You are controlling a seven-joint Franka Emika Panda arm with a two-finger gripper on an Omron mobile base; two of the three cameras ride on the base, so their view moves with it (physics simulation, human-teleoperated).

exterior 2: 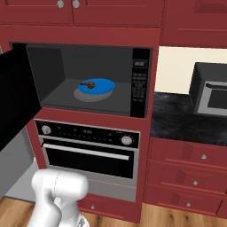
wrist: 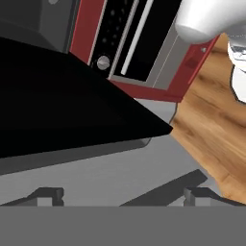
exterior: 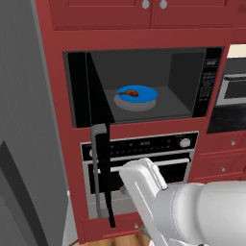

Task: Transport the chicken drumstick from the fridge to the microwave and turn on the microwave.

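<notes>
Nearest, the gripper (wrist: pixel 122 194) hangs low with jaws spread wide, empty, over wooden floor (wrist: pixel 211 125). Beyond stands the oven (exterior 2: pixel 88 150). Above, the open microwave (exterior 2: pixel 88 80) holds the chicken drumstick (exterior: pixel 130 92) on a blue plate (exterior: pixel 146 96).

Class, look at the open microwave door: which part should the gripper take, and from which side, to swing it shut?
Probably the grey vertical handle at the free edge of the microwave door, farthest from the hinge. Approach from the door's outer face; open jaws can span the upright bar sideways.
</notes>
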